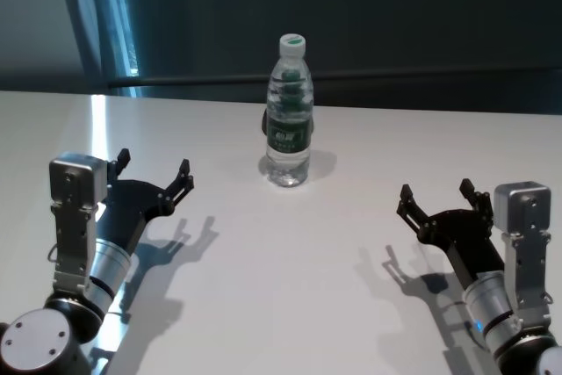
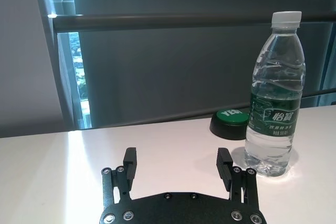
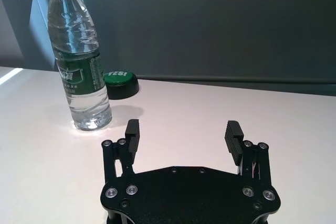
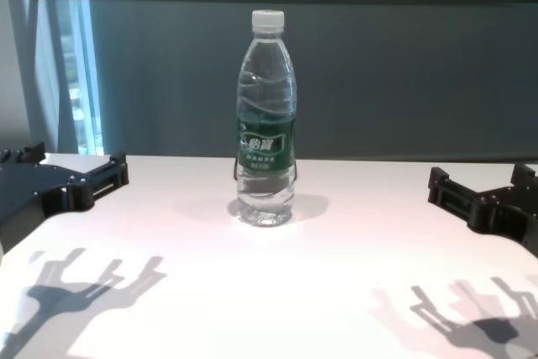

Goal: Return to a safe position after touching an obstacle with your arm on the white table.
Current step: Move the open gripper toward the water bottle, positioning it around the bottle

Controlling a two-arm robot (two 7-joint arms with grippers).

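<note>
The obstacle (image 1: 289, 116) is a clear water bottle with a white cap and a dark green label, standing upright at the middle back of the white table (image 1: 290, 287). It also shows as the obstacle (image 2: 275, 98), the obstacle (image 3: 77, 61) and the obstacle (image 4: 266, 124). My left gripper (image 1: 154, 169) hovers open over the table's left side, well short of the bottle; its fingers (image 2: 129, 162) hold nothing. On the right, my right gripper (image 1: 435, 192) is open too, apart from the bottle, with bare fingers (image 3: 233, 136).
A low dark puck with a green top (image 2: 230, 123) lies on the table just behind the bottle, seen also as the puck (image 3: 120, 84). A dark rail and wall run behind the table's far edge.
</note>
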